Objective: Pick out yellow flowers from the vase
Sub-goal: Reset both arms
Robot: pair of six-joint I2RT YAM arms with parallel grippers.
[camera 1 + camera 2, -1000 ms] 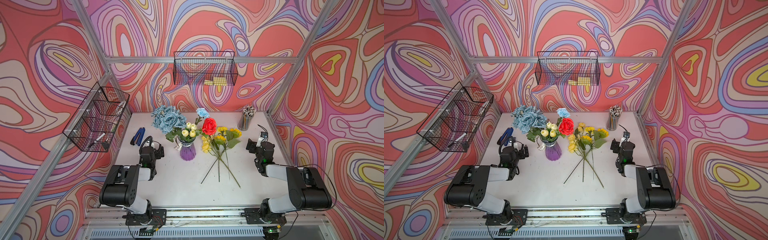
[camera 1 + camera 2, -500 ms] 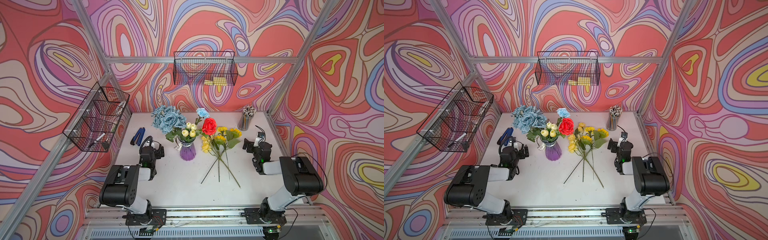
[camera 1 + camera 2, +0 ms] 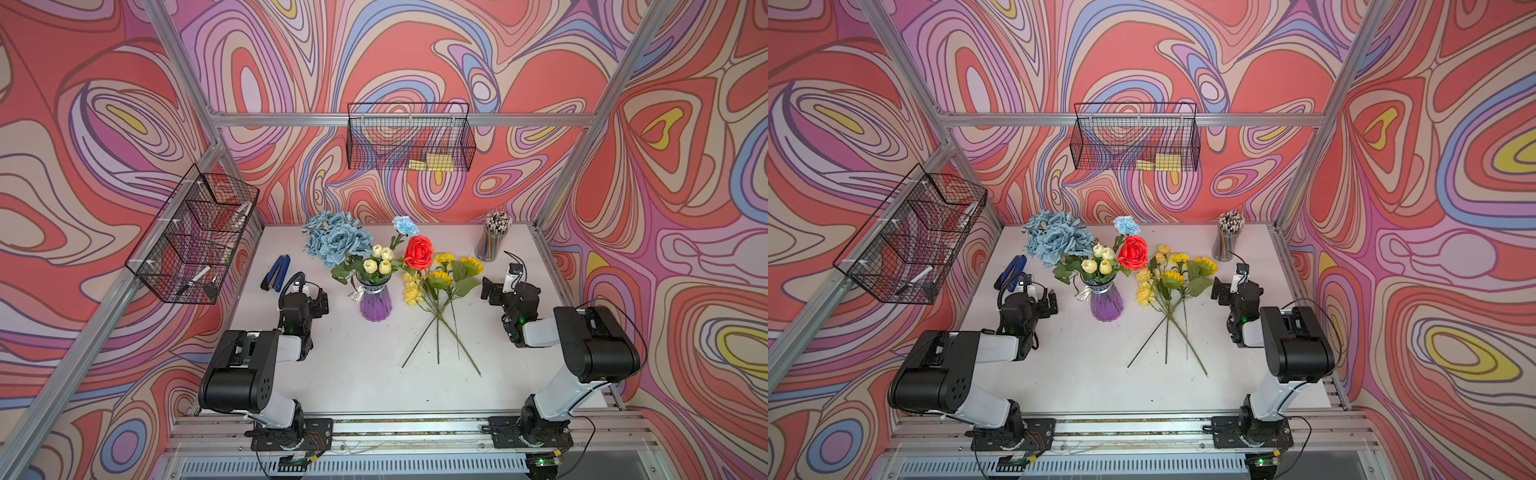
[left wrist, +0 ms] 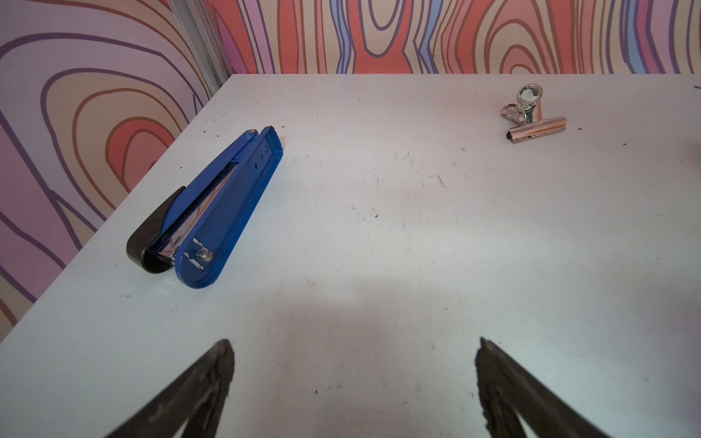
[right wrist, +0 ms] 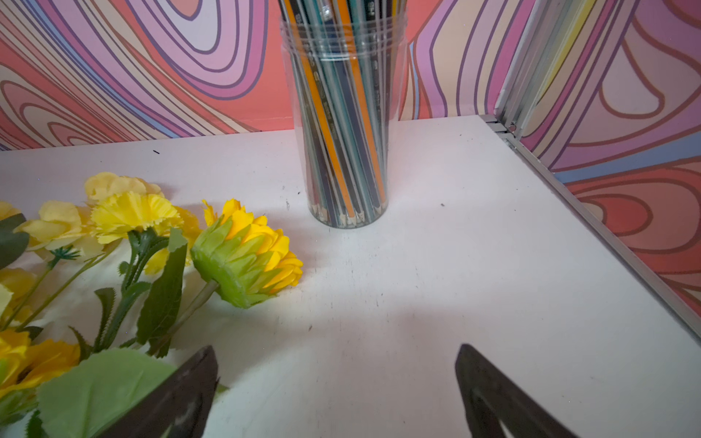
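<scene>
Several yellow flowers (image 3: 440, 282) flat on table (image 3: 353, 365), just beside vase (image 3: 375, 305).

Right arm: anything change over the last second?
The right arm raised its elbow and pulled it in toward its base. The right gripper barely shifted beside the yellow flowers. It is open and empty, and nothing was visibly grabbed or released. Unchanged: the yellow flowers lying on the table, the vase with its other blooms, and the left gripper, which is open.
</scene>
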